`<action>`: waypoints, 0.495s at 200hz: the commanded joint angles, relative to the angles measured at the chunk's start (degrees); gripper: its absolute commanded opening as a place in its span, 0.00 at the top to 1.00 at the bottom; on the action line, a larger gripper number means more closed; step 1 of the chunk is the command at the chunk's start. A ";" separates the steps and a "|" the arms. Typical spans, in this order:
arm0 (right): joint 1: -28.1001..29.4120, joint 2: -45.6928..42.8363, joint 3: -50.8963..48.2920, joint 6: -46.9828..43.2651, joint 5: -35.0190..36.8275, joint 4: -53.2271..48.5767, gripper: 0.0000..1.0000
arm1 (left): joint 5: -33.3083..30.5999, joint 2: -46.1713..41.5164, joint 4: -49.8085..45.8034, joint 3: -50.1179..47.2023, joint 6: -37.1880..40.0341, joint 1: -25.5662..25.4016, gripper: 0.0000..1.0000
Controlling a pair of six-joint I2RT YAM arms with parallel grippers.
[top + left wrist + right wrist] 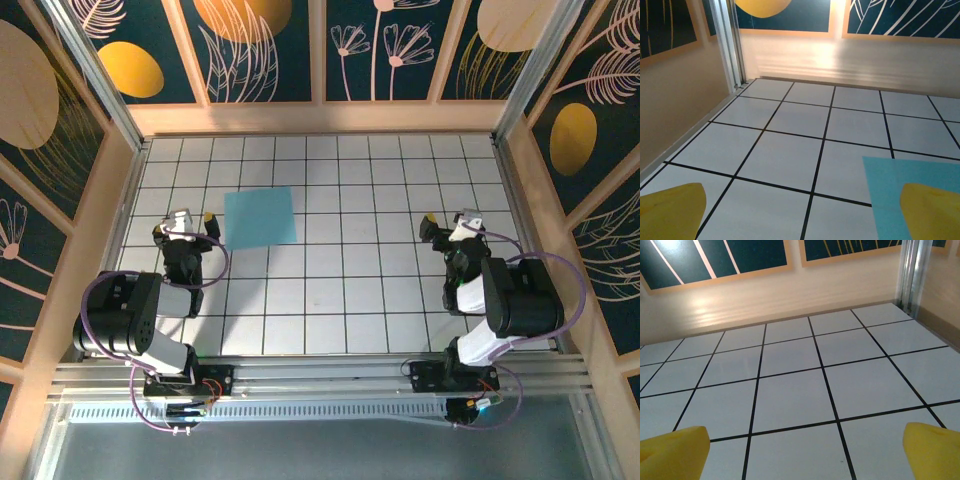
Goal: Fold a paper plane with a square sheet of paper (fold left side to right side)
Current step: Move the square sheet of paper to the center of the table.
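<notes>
The square sheet of paper (260, 217) looks thin, matt and smooth; the white tiled tabletop (340, 300) carries a soft sheen; the front rail (300, 377) is bare grooved metal; the yellow fingertips (671, 210) look matt.

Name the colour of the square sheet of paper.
The square sheet of paper is plain light blue, unpatterned; best seen in the top external view.

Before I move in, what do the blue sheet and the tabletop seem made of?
The sheet looks like thin matte light-blue paper: flat, crisp edges, no sheen. The tabletop looks hard and smooth, white with thin black grid lines, tile or print, cannot tell; satin, no sharp reflections.
</notes>
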 commanded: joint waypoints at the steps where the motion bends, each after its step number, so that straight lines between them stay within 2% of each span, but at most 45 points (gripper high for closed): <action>1: -0.24 -0.17 0.99 -0.81 -0.66 0.83 0.01 | 0.65 0.07 2.72 0.07 -0.19 0.57 0.01; 99: -0.70 -0.16 0.98 -0.53 -1.42 0.74 0.01 | 0.65 0.17 2.74 0.14 -0.19 0.52 0.01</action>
